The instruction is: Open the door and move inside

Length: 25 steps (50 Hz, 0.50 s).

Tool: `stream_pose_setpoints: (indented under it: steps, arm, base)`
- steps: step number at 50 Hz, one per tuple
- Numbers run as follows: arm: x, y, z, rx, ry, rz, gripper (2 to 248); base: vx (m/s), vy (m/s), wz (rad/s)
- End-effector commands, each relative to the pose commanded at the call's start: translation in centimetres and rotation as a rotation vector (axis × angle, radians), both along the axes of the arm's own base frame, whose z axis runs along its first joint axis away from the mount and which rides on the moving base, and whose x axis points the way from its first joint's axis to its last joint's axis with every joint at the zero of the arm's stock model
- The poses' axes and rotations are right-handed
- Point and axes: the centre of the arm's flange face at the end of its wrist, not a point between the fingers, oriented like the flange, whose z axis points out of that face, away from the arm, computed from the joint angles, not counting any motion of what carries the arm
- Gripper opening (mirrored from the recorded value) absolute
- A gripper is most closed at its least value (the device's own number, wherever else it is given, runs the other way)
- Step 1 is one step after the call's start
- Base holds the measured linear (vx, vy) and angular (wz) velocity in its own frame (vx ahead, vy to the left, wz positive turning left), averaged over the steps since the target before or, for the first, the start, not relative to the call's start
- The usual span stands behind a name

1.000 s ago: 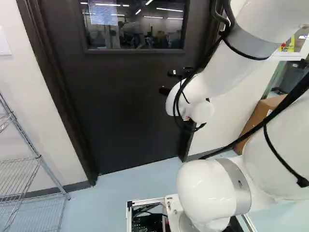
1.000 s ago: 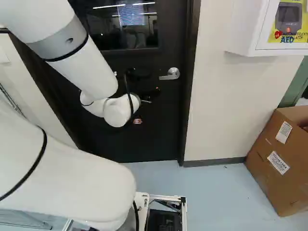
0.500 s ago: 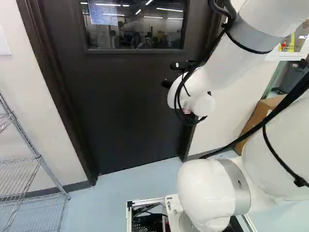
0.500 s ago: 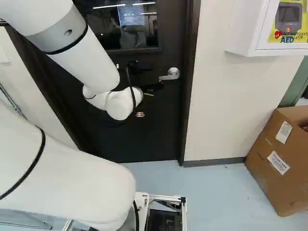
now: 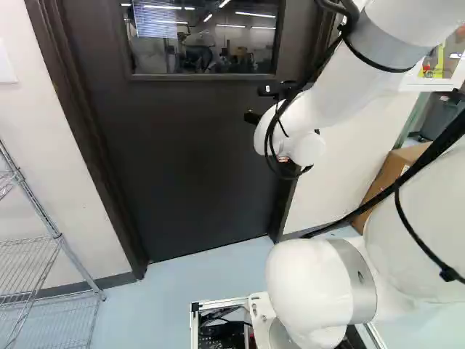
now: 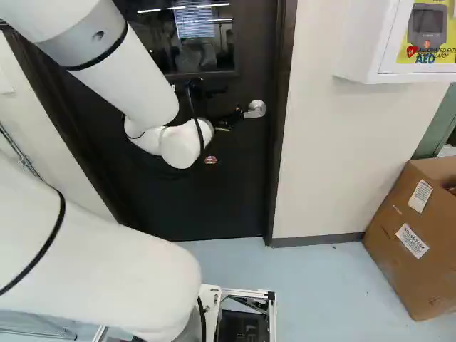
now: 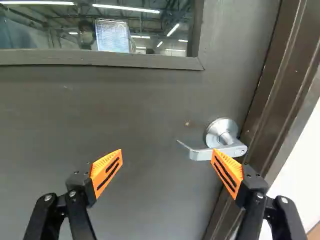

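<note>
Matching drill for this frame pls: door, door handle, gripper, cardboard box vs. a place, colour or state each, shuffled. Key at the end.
1. Door
2. Door handle
3. Gripper
4. Cardboard box

A. Open, fingers wide apart
B. On the floor, right base view's right side
C. Closed in its frame
D. Silver

Pairs: 1-C, 2-D, 3-A, 4-B
</note>
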Motion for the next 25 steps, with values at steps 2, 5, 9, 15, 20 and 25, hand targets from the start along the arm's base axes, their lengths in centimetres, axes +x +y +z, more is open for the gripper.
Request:
stream_pose_setpoints:
  steps: [2,5,9,15,20,25]
  arm:
    - [0.1,0.0,0.2,-0.005,-0.004,0.003,247]
    - [0.3,-0.1,0.5,-0.014,-0.009,0.010,247]
    - [0.5,-0.3,0.9,-0.028,-0.017,0.019,247]
    - [1.0,-0.5,1.6,-0.049,-0.027,0.033,247]
    - [1.3,-0.7,1.9,-0.068,-0.031,0.046,247]
    - [1.7,-0.9,2.1,-0.084,-0.029,0.058,247]
  base:
    - [0.000,0.000,0.000]
    - [0.000,0.000,0.000]
    - [0.000,0.000,0.000]
    - [0.000,0.000,0.000]
    - [0.000,0.000,0.000]
    - [0.000,0.000,0.000]
